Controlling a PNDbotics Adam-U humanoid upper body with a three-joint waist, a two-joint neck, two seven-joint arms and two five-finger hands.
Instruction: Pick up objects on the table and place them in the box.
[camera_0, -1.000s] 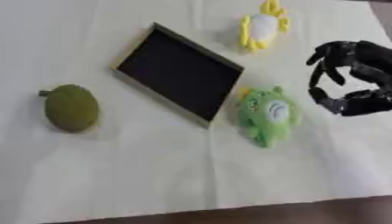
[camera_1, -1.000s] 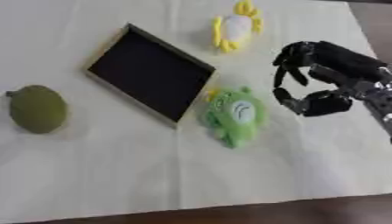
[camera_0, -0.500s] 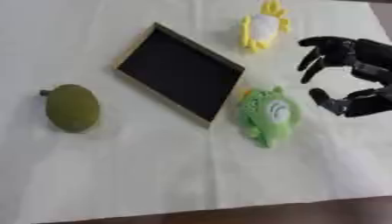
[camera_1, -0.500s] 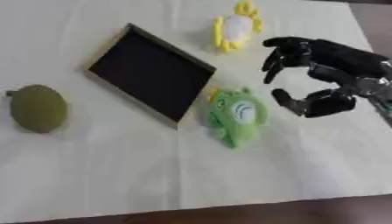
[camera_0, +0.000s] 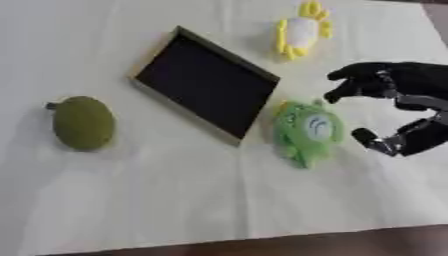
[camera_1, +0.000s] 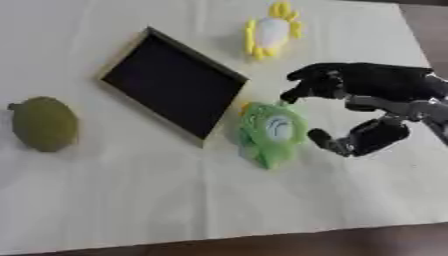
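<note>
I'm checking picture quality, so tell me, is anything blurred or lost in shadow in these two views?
Left eye view: soft all over, the right hand smeared, the green plush toy face fuzzy. Right eye view: the box interior reads flat black with no detail; the white tablecloth is evenly lit, shadows faint.

We take this to be a staged test bench, probably in a laboratory or robot data-collection room, rather than a home. We see a table (camera_0: 105, 200) draped in a plain cream cloth that reaches nearly to its near edge, where a strip of dark brown surface shows. Spread well apart on it are props of unrelated kinds: a shallow box (camera_0: 206, 82) with a black inside and pale rim, a green plush toy (camera_0: 306, 131), a yellow-and-white plush toy (camera_0: 300, 29), and an olive-green fruit-shaped object (camera_0: 83, 122). A black mechanical hand (camera_1: 372, 92) enters from the right. No furnishings or walls appear.
</note>
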